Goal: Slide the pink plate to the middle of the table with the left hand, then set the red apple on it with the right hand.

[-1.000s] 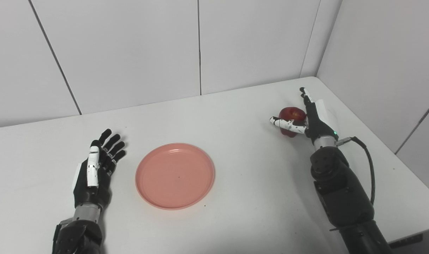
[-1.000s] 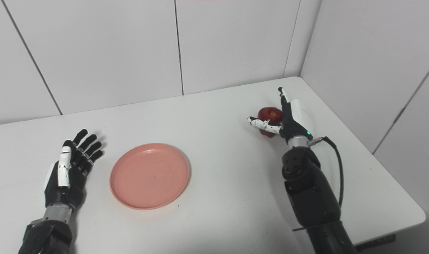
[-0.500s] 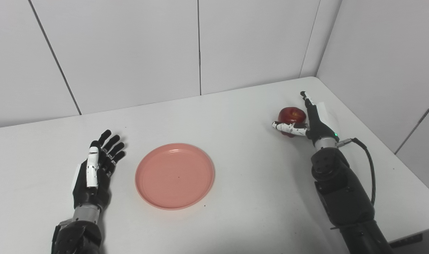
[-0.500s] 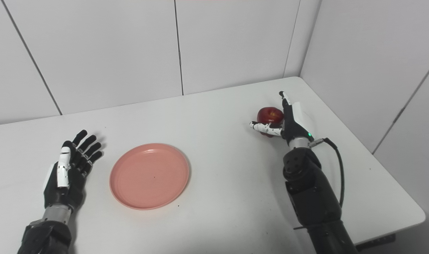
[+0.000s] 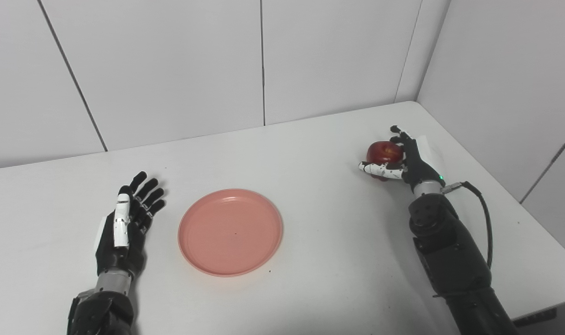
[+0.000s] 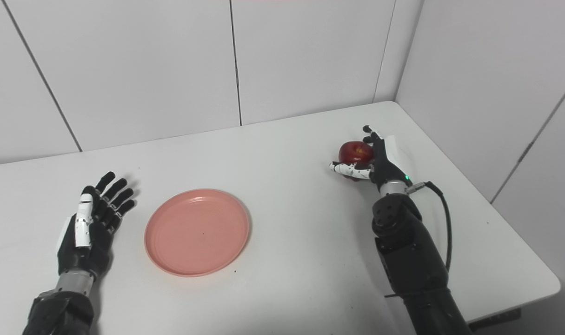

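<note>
- The left arm (image 5: 101,311) comes in at the bottom edge at about 7 o'clock, dark and jointed.
- The right arm (image 5: 449,251) comes in at about 5 o'clock; a black cable (image 5: 484,209) loops along its outer side near the wrist.
- The left hand (image 5: 122,228) lies low over the white table (image 5: 333,260) at about 8 o'clock. Its fingers (image 5: 147,195) are wide apart and stretched toward 1 o'clock, holding nothing.
- The plate (image 5: 230,231), pink and round, lies flat on the table just below the middle of the view. It sits at 3 o'clock from the left hand, near it but not touching. Nothing lies on it.
- The right hand (image 5: 410,160) is farther back at about 2 o'clock, well apart from the plate.
- The apple (image 5: 383,152), red, sits at the right hand. The white speckled thumb (image 5: 380,170) presses on its near side and the dark fingers (image 5: 398,137) are only starting to bend past its right side, so the hand is still partly open around the fruit.
- The apple still rests on the table.
- From the plate, the apple lies toward 2 o'clock, near the table's far right corner.
- White panelled walls (image 5: 170,65) stand behind the table at 12 o'clock and along its right side.
</note>
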Controlling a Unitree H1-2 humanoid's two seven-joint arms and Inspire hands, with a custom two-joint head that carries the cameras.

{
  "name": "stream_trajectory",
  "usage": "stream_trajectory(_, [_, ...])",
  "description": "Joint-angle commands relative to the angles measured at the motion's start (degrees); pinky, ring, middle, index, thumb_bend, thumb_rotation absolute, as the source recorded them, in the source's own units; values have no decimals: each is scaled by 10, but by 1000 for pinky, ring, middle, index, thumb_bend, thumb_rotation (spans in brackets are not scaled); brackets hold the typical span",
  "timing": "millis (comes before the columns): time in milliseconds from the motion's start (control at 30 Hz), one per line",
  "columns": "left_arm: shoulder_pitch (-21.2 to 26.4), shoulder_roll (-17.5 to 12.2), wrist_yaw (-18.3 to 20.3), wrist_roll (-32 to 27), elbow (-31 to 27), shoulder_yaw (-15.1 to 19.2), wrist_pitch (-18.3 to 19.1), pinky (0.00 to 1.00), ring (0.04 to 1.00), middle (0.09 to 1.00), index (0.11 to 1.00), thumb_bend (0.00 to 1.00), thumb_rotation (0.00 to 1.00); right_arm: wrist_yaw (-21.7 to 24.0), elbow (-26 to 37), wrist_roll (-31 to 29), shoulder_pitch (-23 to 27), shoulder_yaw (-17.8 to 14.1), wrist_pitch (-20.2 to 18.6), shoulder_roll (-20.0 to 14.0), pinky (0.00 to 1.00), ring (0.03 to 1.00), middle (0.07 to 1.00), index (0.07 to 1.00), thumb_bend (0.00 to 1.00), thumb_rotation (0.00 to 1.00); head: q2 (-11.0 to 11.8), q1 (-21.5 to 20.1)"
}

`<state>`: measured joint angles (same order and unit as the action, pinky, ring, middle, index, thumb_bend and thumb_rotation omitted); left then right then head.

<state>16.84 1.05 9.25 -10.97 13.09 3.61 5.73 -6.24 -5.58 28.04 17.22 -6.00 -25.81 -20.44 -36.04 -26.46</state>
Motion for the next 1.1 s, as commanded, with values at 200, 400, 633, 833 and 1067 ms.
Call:
stream_trajectory(200, [-5,1,-4,-2,5,-4,17,861,858,873,867,383,1000,-38,-35,-13,36,-5,59,-17,552,624,669,688,881,174,0,1])
stream_trajectory(400, [-5,3,-7,-2,3,-4,19,860,856,870,863,384,1000,-47,-71,-22,47,2,85,-23,475,530,579,554,677,121,-1,1])
stream_trajectory(633, [-5,3,-6,-5,6,-2,18,861,857,871,863,383,1000,-76,-97,-18,52,11,130,-26,408,467,513,485,519,130,0,2])
stream_trajectory(833, [-5,4,-7,-3,4,-3,17,861,857,871,866,383,1000,-84,-98,-18,54,15,127,-25,397,465,516,486,518,130,1,2])
stream_trajectory(1067, [-5,4,-8,-2,6,-4,18,859,857,871,865,385,1000,-90,-93,-18,53,14,124,-24,404,472,525,486,518,131,3,5])
